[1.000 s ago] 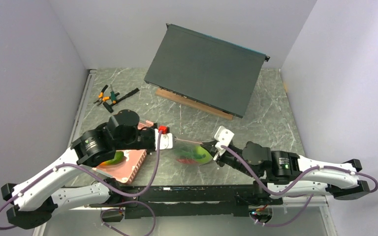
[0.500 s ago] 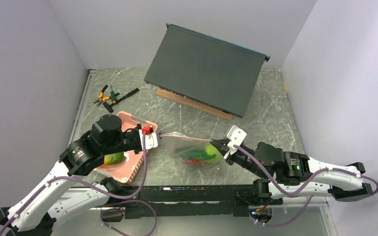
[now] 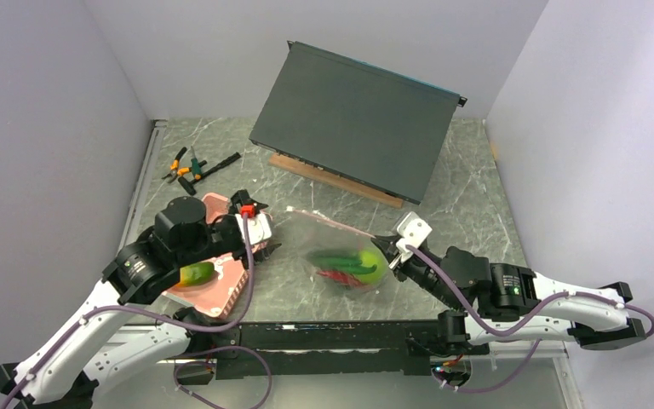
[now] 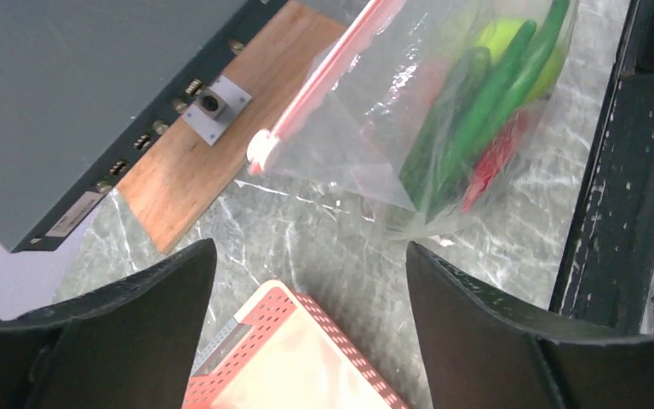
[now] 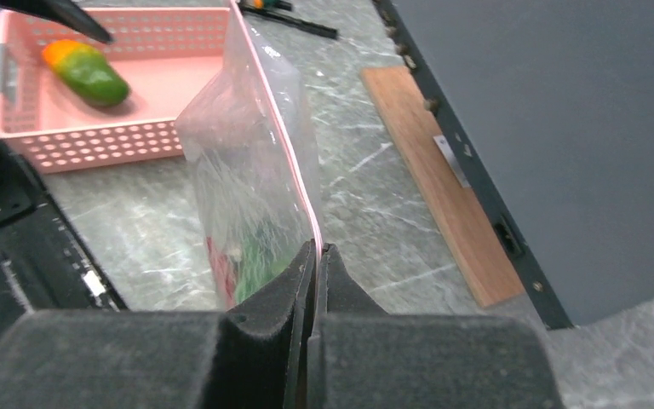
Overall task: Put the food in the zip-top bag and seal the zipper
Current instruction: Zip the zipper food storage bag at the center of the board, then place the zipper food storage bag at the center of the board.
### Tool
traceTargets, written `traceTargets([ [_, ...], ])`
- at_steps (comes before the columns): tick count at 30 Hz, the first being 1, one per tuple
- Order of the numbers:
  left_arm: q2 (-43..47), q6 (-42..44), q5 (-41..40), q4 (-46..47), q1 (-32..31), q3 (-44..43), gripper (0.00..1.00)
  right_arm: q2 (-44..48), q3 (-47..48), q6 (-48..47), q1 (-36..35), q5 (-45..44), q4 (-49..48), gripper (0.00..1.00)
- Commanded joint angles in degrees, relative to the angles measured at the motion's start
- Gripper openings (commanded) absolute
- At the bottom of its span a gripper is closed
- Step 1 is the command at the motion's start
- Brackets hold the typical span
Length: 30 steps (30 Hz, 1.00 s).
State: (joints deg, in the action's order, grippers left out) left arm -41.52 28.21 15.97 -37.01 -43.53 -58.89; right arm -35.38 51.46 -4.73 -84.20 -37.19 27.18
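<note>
The right gripper [image 5: 317,251] is clamped on the zipper [image 5: 283,149], its dark, matte fingers [image 5: 264,298] pressed together with the thin pale-pink strip caught between them. From that pinch the zip-top bag [image 5: 243,162] hangs on edge, clear, crinkled and glossy, on the side of the gripper towards the pink basket [image 5: 111,141].

The left gripper [image 4: 306,264] has its jaws wide apart with nothing between them. It hangs over the basket's far right corner, and the bag's free end with its small white tab [image 4: 261,149] lies just ahead of it, not touched.

In the top view the bag hangs just right of the basket, above the grey marbled table [image 3: 324,192]. Inside it sit a round, bright green apple [image 4: 498,34], a long, smooth green pepper [image 4: 477,111] and a red piece [image 4: 494,162], bunched at the end away from the basket. The orange-green mango [image 5: 85,68] lies inside the basket, an oval of shiny plastic on the flat floor, walled by rows of small holes.

Beyond the basket and to its left lie orange-handled pliers [image 3: 183,166]. Beyond it to the right a flat, dark grey box [image 3: 358,119] leans over a wooden board [image 3: 332,179].
</note>
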Motion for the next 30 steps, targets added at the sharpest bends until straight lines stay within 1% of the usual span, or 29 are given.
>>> traceTargets([
  [1, 3.49, -7.72, -3.53, 6.83, 0.28, -2.31, 0.91, -0.62, 2.84, 1.73, 0.01, -12.53, 0.51, 0.00],
  [3, 4.31, -11.15, -5.07, 7.95, 0.23, -3.04, 0.94, -0.06, 3.13, 1.57, 0.00, -16.44, 0.39, 0.00],
  [8, 6.33, -18.02, -6.84, 9.72, 0.27, -3.89, 0.96, 2.31, 4.05, -0.61, 0.08, -25.69, 2.11, 0.00],
  [12, 9.67, -22.81, -8.16, 11.94, 0.26, -2.21, 0.95, 5.88, 7.00, -1.81, 0.06, -30.70, 6.95, 0.00],
  [15, 12.63, -26.49, -10.99, 13.04, 0.24, -0.15, 0.97, 9.29, 9.00, -2.38, 0.01, -29.98, 9.78, 0.00],
  [19, 15.88, -32.55, -11.22, 11.46, 0.26, 0.30, 0.99, 10.17, 9.28, 1.61, 0.09, -21.04, 11.85, 0.00],
  [21, 16.83, -36.80, -12.63, 7.75, 0.23, -0.83, 0.98, 7.82, 6.53, 3.70, 0.01, -16.44, 9.60, 0.00],
  [23, 17.80, -43.01, -14.53, 4.19, 0.29, -1.98, 0.98, 3.28, 2.70, 7.90, 0.02, -13.40, 6.53, 0.00],
  [26, 18.83, -48.86, -15.61, -0.54, 0.26, -3.63, 1.00, -4.96, -2.86, 14.76, 0.02, -10.57, -1.95, 0.00],
  [28, 19.29, -51.64, -15.52, -3.78, 0.27, -4.91, 1.00, -11.17, -5.81, 17.73, 0.03, -10.21, -9.20, 0.00],
  [30, 19.75, -54.52, -15.79, -7.05, 0.23, -6.17, 1.00, -17.55, -6.70, 22.26, 0.05, -12.07, -13.79, 0.00],
])
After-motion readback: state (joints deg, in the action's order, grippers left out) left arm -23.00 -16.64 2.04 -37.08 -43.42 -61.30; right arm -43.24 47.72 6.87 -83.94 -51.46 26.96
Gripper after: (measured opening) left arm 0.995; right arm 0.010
